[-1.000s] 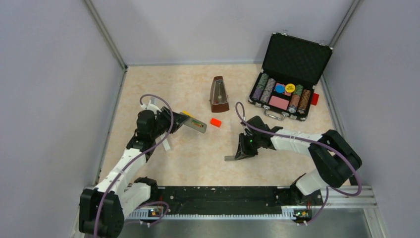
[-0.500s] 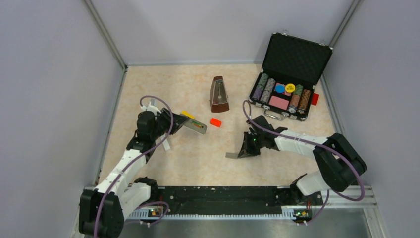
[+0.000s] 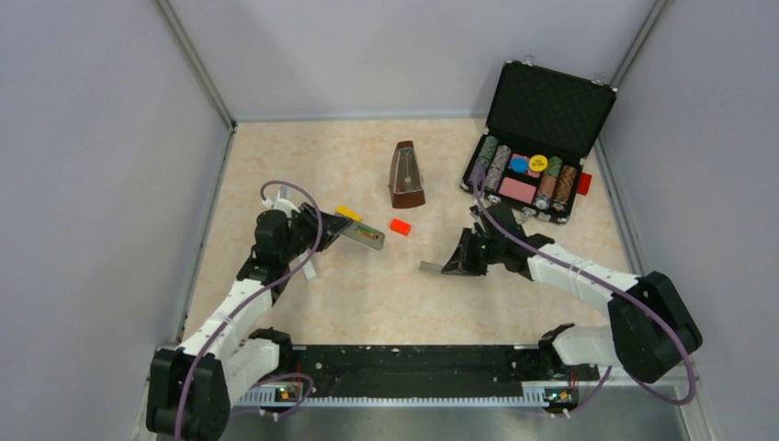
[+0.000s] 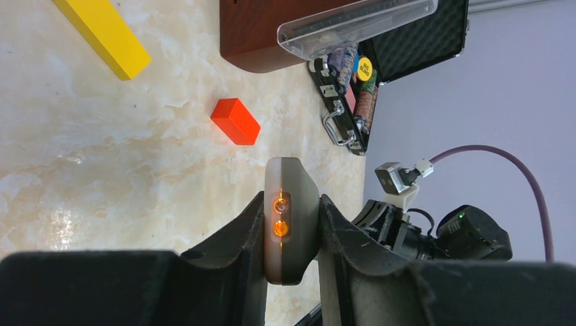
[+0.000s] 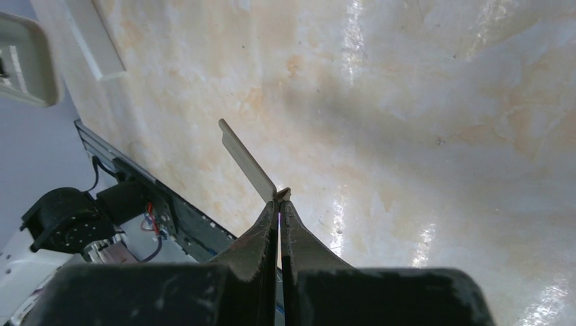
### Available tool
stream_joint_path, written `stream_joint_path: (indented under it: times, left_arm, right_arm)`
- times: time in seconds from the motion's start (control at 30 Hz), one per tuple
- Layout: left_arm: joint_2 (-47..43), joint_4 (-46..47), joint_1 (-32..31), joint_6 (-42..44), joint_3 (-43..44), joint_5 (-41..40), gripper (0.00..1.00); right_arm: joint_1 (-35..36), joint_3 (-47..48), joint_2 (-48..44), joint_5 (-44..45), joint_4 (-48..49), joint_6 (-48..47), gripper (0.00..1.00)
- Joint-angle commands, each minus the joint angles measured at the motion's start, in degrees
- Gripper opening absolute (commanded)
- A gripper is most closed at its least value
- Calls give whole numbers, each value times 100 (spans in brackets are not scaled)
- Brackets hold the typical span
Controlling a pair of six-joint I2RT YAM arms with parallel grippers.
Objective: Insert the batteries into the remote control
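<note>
My left gripper (image 3: 333, 227) is shut on the near end of the grey remote control (image 3: 361, 234), held above the table and pointing right. A thin green and red-orange strip, the batteries (image 3: 371, 236), shows in its recess. In the left wrist view the remote control (image 4: 291, 224) stands edge-on between the fingers (image 4: 234, 238), with two orange round spots on its end. My right gripper (image 3: 452, 265) is shut on a thin grey cover (image 3: 432, 267). In the right wrist view that cover (image 5: 246, 159) sticks out from the closed gripper (image 5: 279, 198), just above the table.
A chunky red-orange block (image 3: 400, 226) and a flat yellow block (image 3: 347, 212) lie near the remote. A brown metronome (image 3: 406, 175) stands behind them. An open case of poker chips (image 3: 533, 175) sits back right. A slim white bar (image 3: 310, 266) lies beside the left arm.
My right gripper has closed on the grey cover and carried it away from the near edge, toward the table's middle. The left arm and the remote have stayed put.
</note>
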Motion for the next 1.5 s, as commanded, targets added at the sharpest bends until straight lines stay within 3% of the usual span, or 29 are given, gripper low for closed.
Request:
stream_joint_path:
  times: [0.0, 0.37, 0.53, 0.83, 1.47]
  left_arm:
    - [98, 1219, -47, -65, -205, 361, 0]
    - [735, 3683, -296, -60, -360, 1091, 0]
    - [1038, 4315, -543, -83, -147, 1186, 0]
    - [1323, 4430, -1002, -91, 235, 951, 0]
    - [1647, 4381, -1469, 46, 544, 569, 0]
  right_arm:
    - [-107, 328, -509, -196, 296, 247, 0]
    - [-124, 947, -1116, -649, 916, 1215, 0]
    - [-125, 1058, -1107, -700, 1235, 1518, 0]
    - [-86, 1175, -974, -788, 1580, 1685, 0]
    - [-73, 1123, -940, -868, 1296, 1584, 0]
